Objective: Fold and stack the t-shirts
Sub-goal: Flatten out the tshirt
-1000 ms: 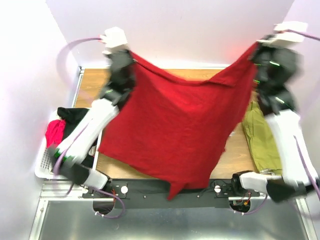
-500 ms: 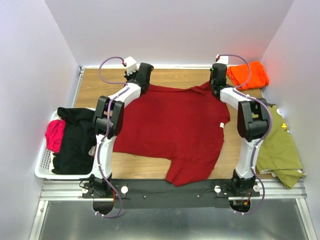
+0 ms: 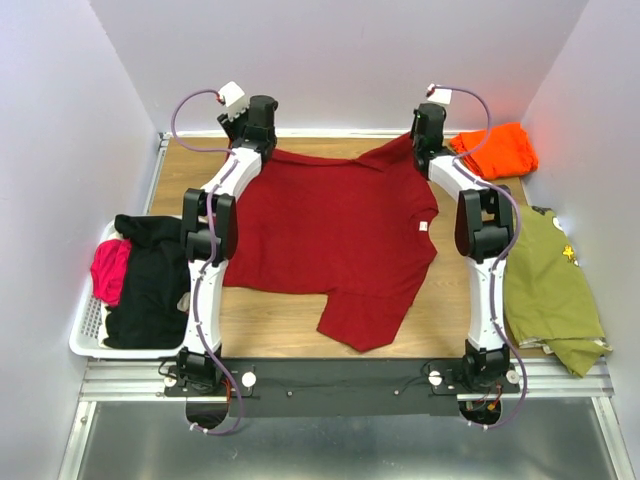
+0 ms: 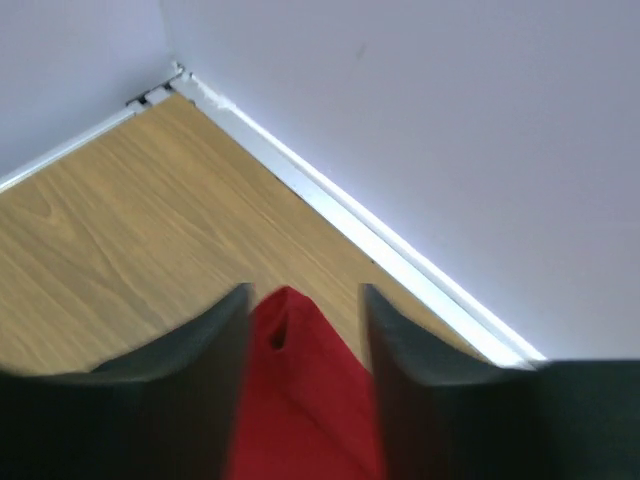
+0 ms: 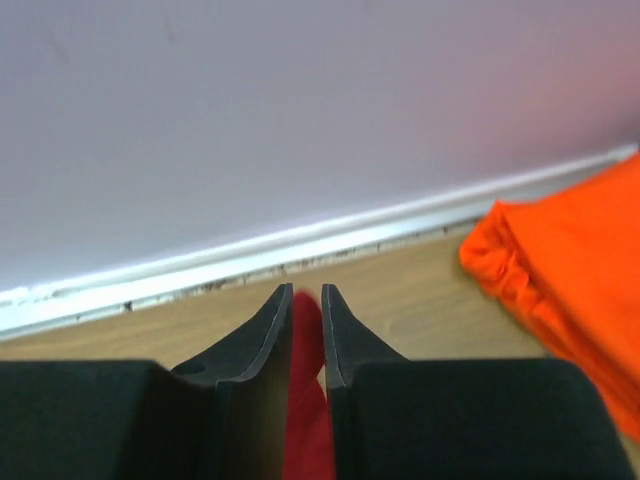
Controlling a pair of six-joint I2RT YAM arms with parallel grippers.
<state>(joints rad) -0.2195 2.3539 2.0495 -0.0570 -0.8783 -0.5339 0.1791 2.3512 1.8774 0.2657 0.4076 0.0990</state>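
Note:
A dark red t-shirt point(image 3: 330, 240) lies spread flat on the wooden table, neck toward the right. My left gripper point(image 3: 264, 140) is at its back left corner. In the left wrist view the left gripper point(image 4: 305, 292) is open, and the red cloth point(image 4: 300, 400) lies loosely between the fingers. My right gripper point(image 3: 422, 142) is at the back right corner. There the right gripper point(image 5: 305, 290) stands slightly open with a strip of red cloth point(image 5: 305, 400) in the narrow gap. A folded bright orange t-shirt point(image 3: 495, 150) point(image 5: 570, 270) lies at the back right.
A white basket point(image 3: 85, 335) holding black and pink clothes sits off the table's left edge. An olive green shirt point(image 3: 550, 290) lies along the right side. The back wall and its metal rail point(image 4: 400, 255) are close in front of both grippers.
A second ago both arms held the red shirt up in the air, stretched between them. It now lies flat on the table, and both sets of jaws have parted at its back corners.

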